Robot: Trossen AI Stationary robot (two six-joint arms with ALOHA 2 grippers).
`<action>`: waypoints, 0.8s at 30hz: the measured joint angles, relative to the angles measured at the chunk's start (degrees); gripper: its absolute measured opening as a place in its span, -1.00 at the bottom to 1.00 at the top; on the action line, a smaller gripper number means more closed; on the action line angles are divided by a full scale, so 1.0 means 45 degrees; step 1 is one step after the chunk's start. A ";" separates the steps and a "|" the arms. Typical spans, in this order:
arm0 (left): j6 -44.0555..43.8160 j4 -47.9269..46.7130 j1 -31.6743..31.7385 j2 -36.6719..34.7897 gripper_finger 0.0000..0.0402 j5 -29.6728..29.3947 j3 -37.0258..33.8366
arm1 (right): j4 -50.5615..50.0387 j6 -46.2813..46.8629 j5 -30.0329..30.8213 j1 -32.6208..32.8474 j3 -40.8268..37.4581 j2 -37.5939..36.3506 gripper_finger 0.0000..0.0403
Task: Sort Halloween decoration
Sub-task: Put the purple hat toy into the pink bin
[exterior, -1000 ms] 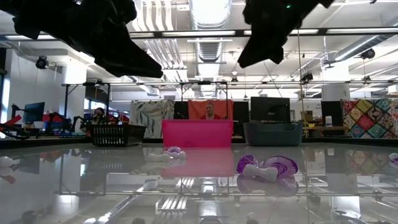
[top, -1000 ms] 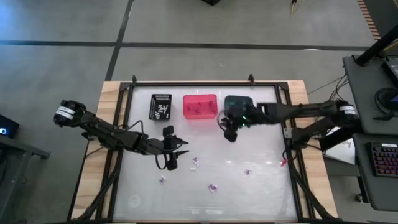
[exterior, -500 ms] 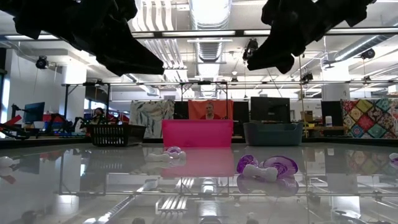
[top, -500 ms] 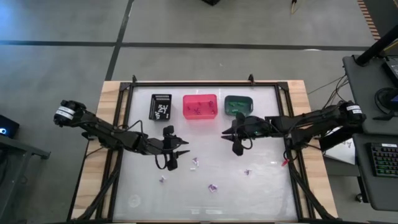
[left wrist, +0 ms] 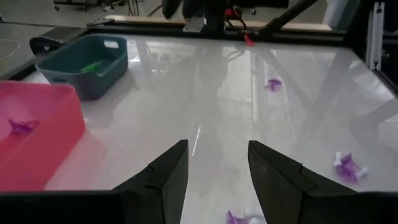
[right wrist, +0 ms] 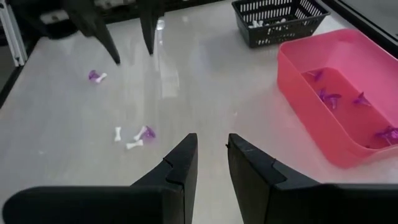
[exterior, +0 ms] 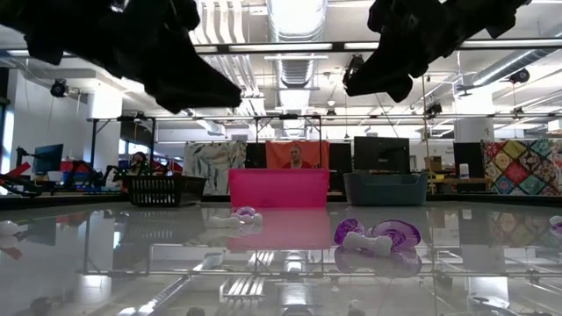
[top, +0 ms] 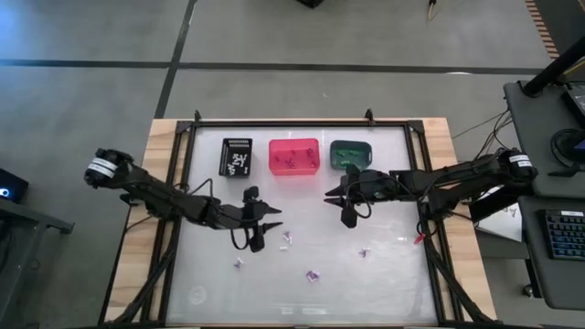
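Purple-and-white trinkets (top: 288,239) lie loose on the tabletop (top: 393,274) just beside the left gripper (top: 260,226), fingers spread and empty; right gripper (top: 345,201), slightly parted and empty, hangs farther off.

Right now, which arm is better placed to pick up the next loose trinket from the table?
Probably the left. Its end effector is open and empty, hovering right beside the purple-and-white trinket. The right end effector, also empty, hangs farther from any loose piece.
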 joint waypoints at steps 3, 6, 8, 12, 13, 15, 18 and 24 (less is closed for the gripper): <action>0.0010 0.0652 -0.0063 0.0853 -0.25 0.0000 0.0000 | -0.0004 0.0001 -0.0005 0.0000 0.0000 0.0005 -0.61; 0.0011 0.1278 -0.0134 0.1603 -0.28 0.0008 0.0000 | -0.0004 0.0004 -0.0005 0.0000 0.0000 0.0005 -0.61; 0.0012 0.1576 -0.0163 0.2024 -0.31 0.0029 0.0000 | -0.0004 0.0004 -0.0010 0.0000 0.0000 0.0005 -0.61; 0.0010 0.1951 -0.0165 0.2719 -0.36 0.0128 -0.0005 | -0.0002 0.0004 -0.0013 0.0000 0.0000 0.0005 -0.61; 0.0015 0.2031 -0.0165 0.2914 -0.37 0.0150 -0.0005 | 0.0007 -0.0002 -0.0010 0.0000 0.0000 0.0005 -0.61; 0.0011 0.2139 -0.0165 0.3340 -0.37 0.0333 -0.0005 | 0.0021 -0.0010 -0.0010 0.0000 0.0000 0.0010 -0.61; -0.0133 0.2171 -0.0175 0.3920 -0.37 0.0350 0.0029 | 0.0053 -0.0015 -0.0010 0.0000 0.0000 0.0010 -0.61; -0.0316 0.2420 -0.0175 0.4625 -0.35 0.0345 0.0150 | 0.0074 0.0117 -0.0019 0.0000 0.0000 0.0015 -0.61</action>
